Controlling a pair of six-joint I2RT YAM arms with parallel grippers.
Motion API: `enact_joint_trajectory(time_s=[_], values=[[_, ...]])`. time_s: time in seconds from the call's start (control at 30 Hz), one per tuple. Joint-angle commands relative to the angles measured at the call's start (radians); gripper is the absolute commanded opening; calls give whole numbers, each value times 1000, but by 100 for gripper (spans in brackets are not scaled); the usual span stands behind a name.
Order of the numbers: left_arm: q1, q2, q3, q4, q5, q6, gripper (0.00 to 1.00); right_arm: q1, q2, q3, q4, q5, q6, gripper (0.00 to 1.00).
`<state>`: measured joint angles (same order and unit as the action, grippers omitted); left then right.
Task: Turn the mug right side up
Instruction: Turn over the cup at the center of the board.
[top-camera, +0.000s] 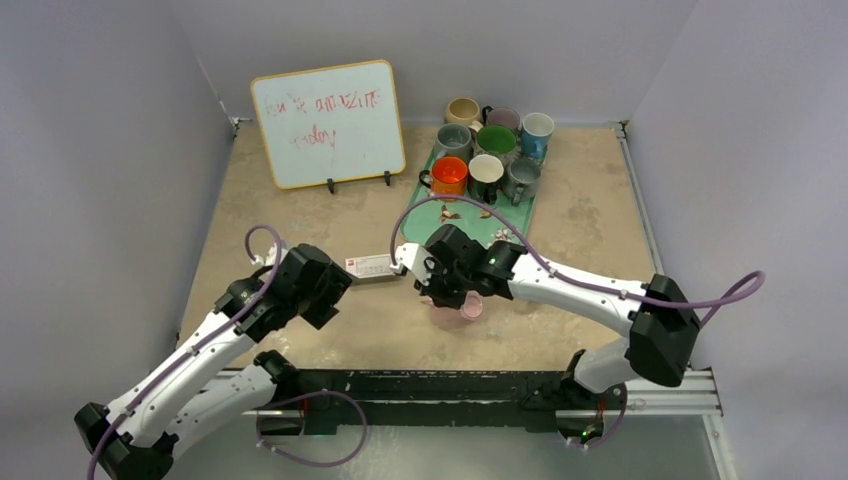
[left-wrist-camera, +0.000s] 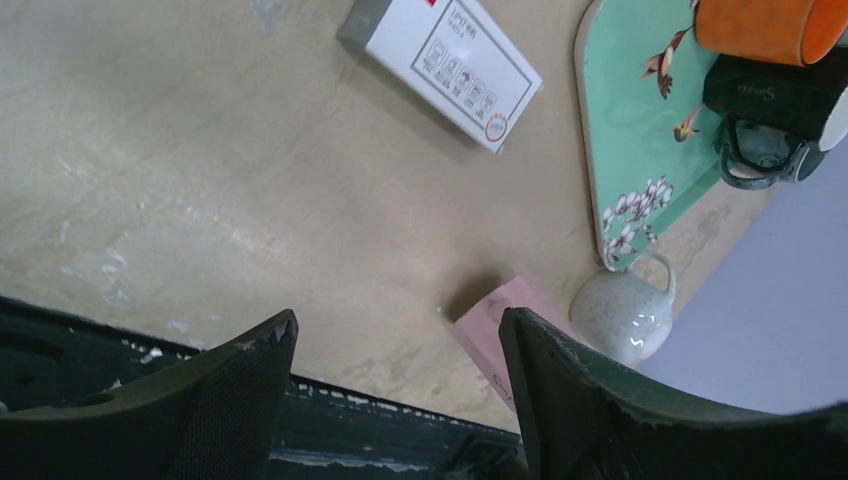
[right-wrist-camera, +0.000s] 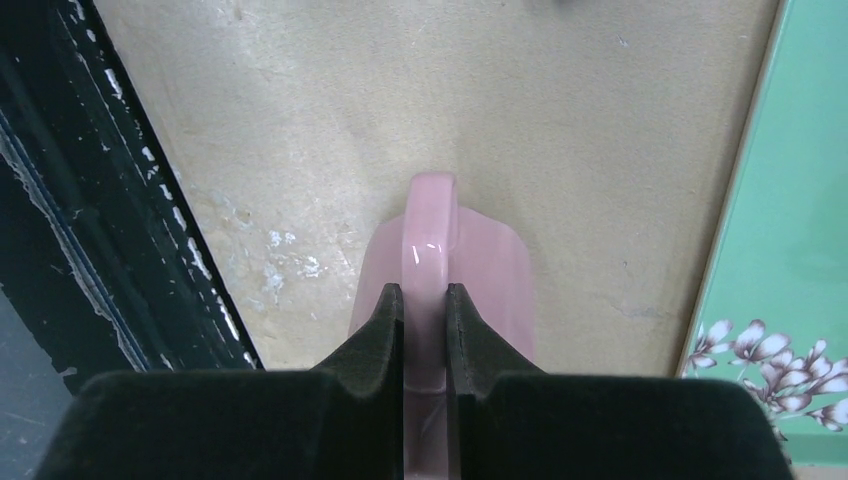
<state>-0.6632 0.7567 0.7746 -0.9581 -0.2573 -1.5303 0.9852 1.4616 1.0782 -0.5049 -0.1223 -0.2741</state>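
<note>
Btwn your left gripper (left-wrist-camera: 395, 400) and the pink mug (top-camera: 468, 308) it's bare table (top-camera: 380, 320), so that side's open. Packed green tray (left-wrist-camera: 630, 130) sits just behind the mug, white box (left-wrist-camera: 440, 65) back-left of it, black rail (right-wrist-camera: 130, 250) near in front, fyi.

left arm (top-camera: 190, 365): runs up from the near-left base, elbow low, forearm angled in toward the middle
left gripper (left-wrist-camera: 397, 330): jaws wide apart, empty, tips tilted down at the table (both pads in the wrist view)
right arm (top-camera: 585, 288): elbow bent out at far right, forearm stretched left across the middle
right gripper (right-wrist-camera: 424, 298): fingers pinched tight on the handle of the mug (right-wrist-camera: 500, 270), pointing down
spacing: wrists near each other, apart
</note>
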Motion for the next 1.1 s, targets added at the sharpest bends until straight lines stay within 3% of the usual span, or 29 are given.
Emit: enact_joint_trajectory(time_s=[0.0, 0.1, 0.27, 0.4, 0.77, 1.07], values=[[1, 8, 4, -3, 90, -154, 73, -1, -86, -26, 96, 28, 35, 0], [0, 24, 10, -2, 87, -167, 73, 0, -124, -67, 181, 53, 46, 0], [0, 65, -40, 137, 189, -184, 74, 1, -147, -101, 258, 80, 79, 0], [0, 124, -40, 115, 196, -244, 77, 2, -164, -123, 301, 72, 96, 0], [1, 248, -130, 458, 253, -378, 71, 11, -246, -229, 495, 53, 135, 0], [-40, 380, -61, 502, 287, -382, 70, 62, -216, -231, 544, 87, 141, 0]])
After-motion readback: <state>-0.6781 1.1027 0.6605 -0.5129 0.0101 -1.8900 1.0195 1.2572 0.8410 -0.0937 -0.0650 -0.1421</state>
